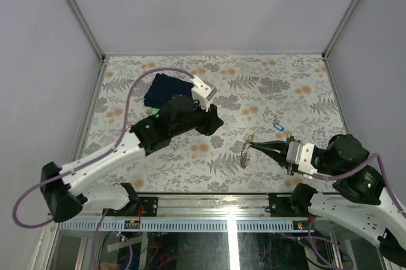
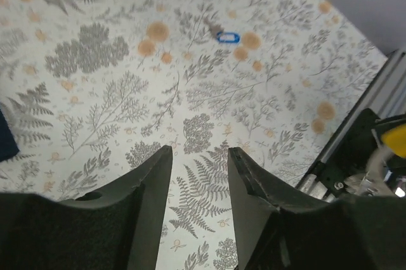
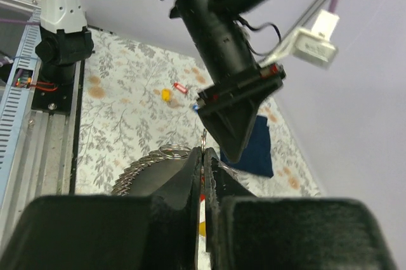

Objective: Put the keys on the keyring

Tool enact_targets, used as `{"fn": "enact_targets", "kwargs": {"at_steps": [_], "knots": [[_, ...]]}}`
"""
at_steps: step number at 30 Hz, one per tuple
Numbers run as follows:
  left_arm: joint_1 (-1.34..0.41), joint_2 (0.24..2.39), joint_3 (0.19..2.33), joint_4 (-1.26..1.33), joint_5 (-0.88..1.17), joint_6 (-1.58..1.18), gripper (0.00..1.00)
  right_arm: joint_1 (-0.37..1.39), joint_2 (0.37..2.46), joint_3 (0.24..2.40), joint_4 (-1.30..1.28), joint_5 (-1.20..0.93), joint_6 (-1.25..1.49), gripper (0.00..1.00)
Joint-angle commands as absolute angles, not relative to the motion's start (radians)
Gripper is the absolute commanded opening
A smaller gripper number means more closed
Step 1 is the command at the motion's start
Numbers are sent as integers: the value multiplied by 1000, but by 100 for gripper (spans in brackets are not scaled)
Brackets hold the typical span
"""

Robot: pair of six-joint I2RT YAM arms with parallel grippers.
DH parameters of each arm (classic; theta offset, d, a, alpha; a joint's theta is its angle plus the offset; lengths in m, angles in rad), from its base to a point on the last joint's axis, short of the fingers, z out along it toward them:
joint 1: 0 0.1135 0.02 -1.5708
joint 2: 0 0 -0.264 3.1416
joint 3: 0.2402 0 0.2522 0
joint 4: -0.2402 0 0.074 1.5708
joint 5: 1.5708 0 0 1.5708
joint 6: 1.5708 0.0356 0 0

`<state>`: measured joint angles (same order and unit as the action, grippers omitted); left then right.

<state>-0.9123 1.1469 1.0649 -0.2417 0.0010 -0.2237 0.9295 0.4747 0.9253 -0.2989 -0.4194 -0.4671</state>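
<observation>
My right gripper [image 1: 252, 144] is shut on the keyring [image 1: 246, 150], a grey metal loop held upright high above the table. In the right wrist view the keyring [image 3: 170, 152] sticks out past the pinched fingertips [image 3: 203, 151]. A blue-tagged key [image 1: 277, 126] lies on the table behind it, also in the left wrist view [image 2: 228, 37]. A red key [image 3: 181, 87] and a yellow key [image 3: 165, 95] lie farther left. My left gripper [image 1: 214, 123] hovers left of the keyring, and its jaws [image 2: 200, 153] are open with nothing between them.
A dark blue folded cloth [image 1: 166, 89] lies at the back left, under the left arm's cable. A small green item [image 1: 154, 110] sits beside it. White walls enclose the floral table [image 1: 285, 86]. A metal rail [image 1: 228, 224] runs along the near edge.
</observation>
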Motion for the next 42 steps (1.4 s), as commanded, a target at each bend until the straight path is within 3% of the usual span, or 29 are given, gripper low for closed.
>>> {"fn": "enact_targets", "kwargs": {"at_steps": [1, 6, 13, 18, 22, 30, 42], "knots": [[-859, 1304, 1127, -158, 60, -284, 43, 936, 457, 970, -373, -345, -392, 0], [-850, 1571, 1293, -147, 79, -304, 50, 937, 426, 982, -389, -303, -351, 0], [-850, 2031, 1682, -352, 132, -426, 61, 936, 400, 987, -401, -273, -284, 0], [-870, 2118, 1721, -264, 163, -397, 64, 936, 384, 984, -393, -265, -267, 0], [-925, 2193, 1818, -248, 55, -312, 70, 937, 375, 972, -375, -274, -252, 0], [-1003, 2448, 2160, -333, -37, -176, 71, 936, 347, 935, -345, -305, -230, 0], [-1030, 2578, 2279, -333, -145, -48, 64, 936, 308, 891, -341, -361, -200, 0]]}}
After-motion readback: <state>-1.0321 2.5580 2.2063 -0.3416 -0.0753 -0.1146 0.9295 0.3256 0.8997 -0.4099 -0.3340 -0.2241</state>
